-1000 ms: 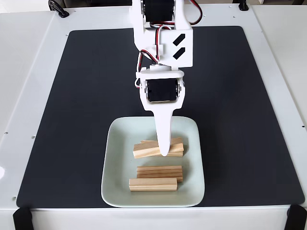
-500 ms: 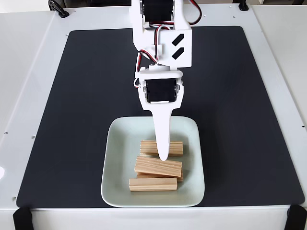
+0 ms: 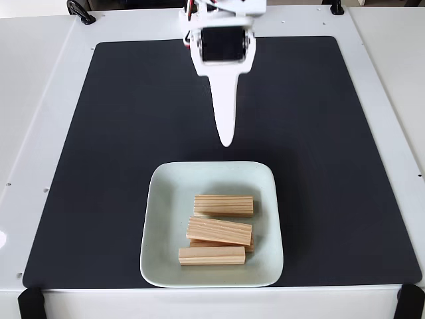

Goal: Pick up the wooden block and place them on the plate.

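Wooden blocks point(image 3: 223, 205) all lie inside the plate point(image 3: 159, 219): one toward its far side, one tilted atop another at the middle, one by its near rim. The white gripper point(image 3: 226, 138) hangs beyond the plate's far rim; whether its jaws are apart cannot be told

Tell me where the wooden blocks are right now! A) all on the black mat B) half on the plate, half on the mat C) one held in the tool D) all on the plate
D: every wooden block rests inside the plate, one lying across another, with none on the black mat.
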### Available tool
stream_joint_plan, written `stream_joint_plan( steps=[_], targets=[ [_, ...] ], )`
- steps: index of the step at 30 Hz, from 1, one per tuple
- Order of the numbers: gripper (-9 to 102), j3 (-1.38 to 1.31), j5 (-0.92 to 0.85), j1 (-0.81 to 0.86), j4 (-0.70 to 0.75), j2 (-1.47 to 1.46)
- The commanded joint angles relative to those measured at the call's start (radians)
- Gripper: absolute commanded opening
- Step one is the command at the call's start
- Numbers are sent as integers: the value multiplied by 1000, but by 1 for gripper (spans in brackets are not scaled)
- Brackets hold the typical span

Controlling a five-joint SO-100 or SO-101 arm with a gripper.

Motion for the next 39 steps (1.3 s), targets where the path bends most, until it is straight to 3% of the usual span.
stream_joint_plan(
  steps=[1, 6, 14, 18, 39],
  targets=[
    [0, 92, -8, -18, -14, 202],
    [0, 215, -8, -38, -48, 408],
    [0, 589, -8, -66, -354, 787],
    [0, 755, -8, -66, -440, 985],
    [0, 1178, 8, -63, -480, 1821]
  ],
)
